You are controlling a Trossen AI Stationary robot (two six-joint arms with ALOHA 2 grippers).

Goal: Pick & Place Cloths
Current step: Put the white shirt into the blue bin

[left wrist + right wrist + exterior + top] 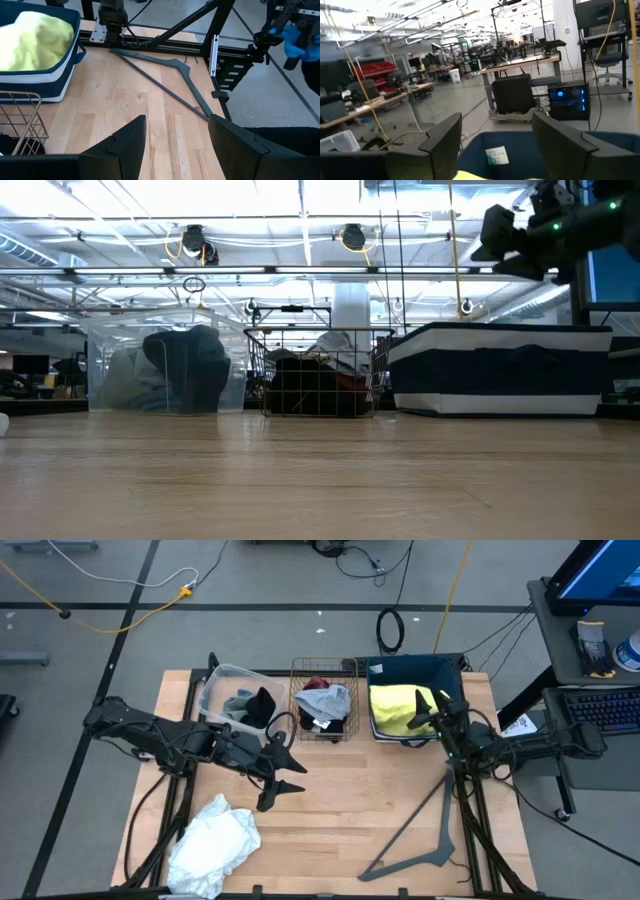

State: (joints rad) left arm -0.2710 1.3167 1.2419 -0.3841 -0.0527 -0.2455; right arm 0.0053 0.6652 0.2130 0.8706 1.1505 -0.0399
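A white cloth (215,840) lies crumpled on the table's near left part. A yellow cloth (398,708) fills the navy bin (452,675). Grey and black cloths (250,705) sit in the clear plastic bin (215,680). Maroon, light grey and black cloths (325,700) lie in the wire basket (296,690). My left gripper (290,778) hovers open over the table's middle, right of the white cloth, holding nothing. My right gripper (425,712) is open above the yellow cloth and holds nothing; the low view shows it raised (520,235) above the navy bin (500,370).
A grey angular hanger (420,835) lies flat on the table's near right part, also seen in the left wrist view (165,75). The three containers stand in a row along the far edge. Bare wood shows across the table's middle (340,810).
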